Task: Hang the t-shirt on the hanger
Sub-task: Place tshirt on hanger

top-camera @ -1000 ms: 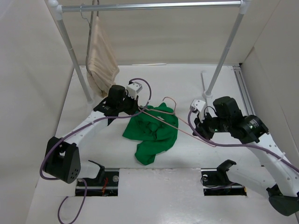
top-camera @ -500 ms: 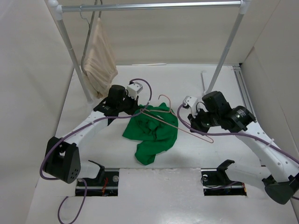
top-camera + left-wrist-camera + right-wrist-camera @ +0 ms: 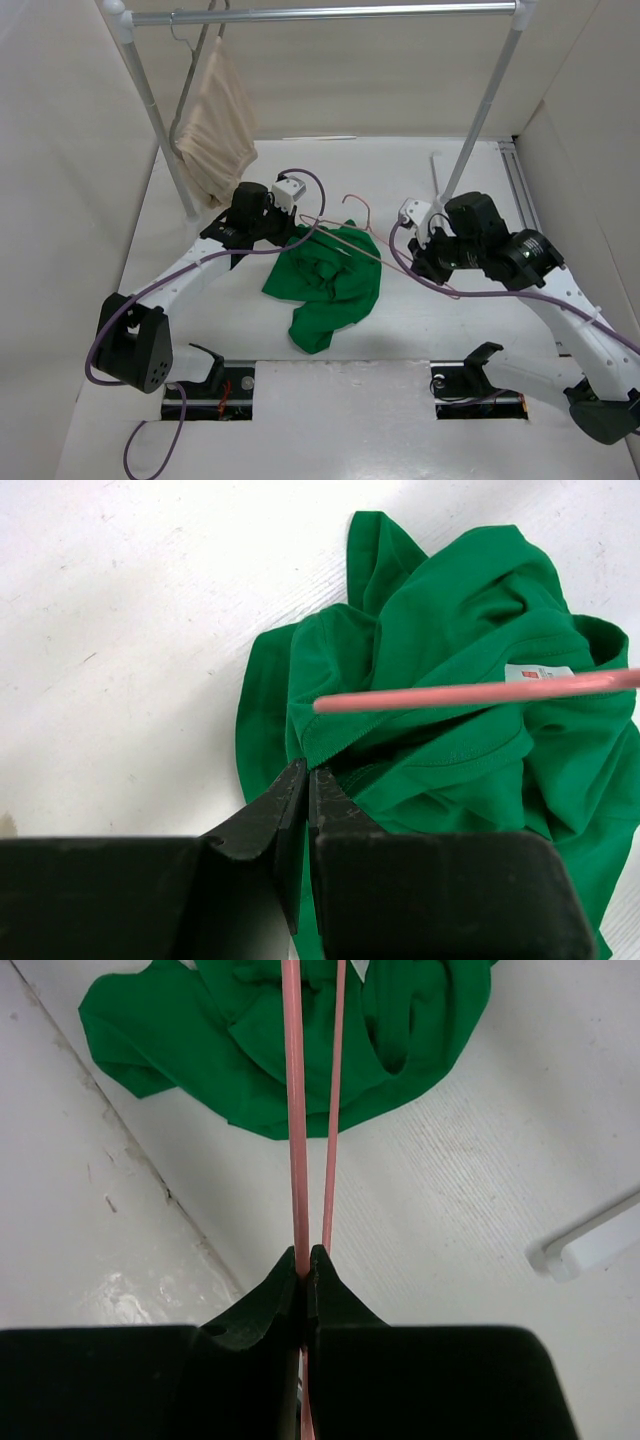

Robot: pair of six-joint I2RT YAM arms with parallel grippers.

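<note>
The bright green t-shirt (image 3: 330,285) lies crumpled on the white table between the arms. It also shows in the left wrist view (image 3: 470,770), white neck tag (image 3: 538,672) up, and in the right wrist view (image 3: 250,1040). My left gripper (image 3: 296,237) is shut on the t-shirt's hem at its far-left edge (image 3: 307,770). My right gripper (image 3: 418,268) is shut on one wire of the pale pink hanger (image 3: 295,1110). It holds the hanger (image 3: 352,247) above the t-shirt. One pink wire (image 3: 460,692) crosses over the neck opening.
A clothes rack stands at the back: a rail (image 3: 330,14) on two slanted posts (image 3: 165,150) (image 3: 480,125). A beige cloth (image 3: 213,135) hangs on a grey hanger at its left end. Walls close in both sides. A white strip (image 3: 590,1245) lies by the right post.
My right gripper swung the hanger left over the t-shirt, then drew back a little to the right. The hanger's hook now sits farther back. The left gripper and the t-shirt stayed put.
</note>
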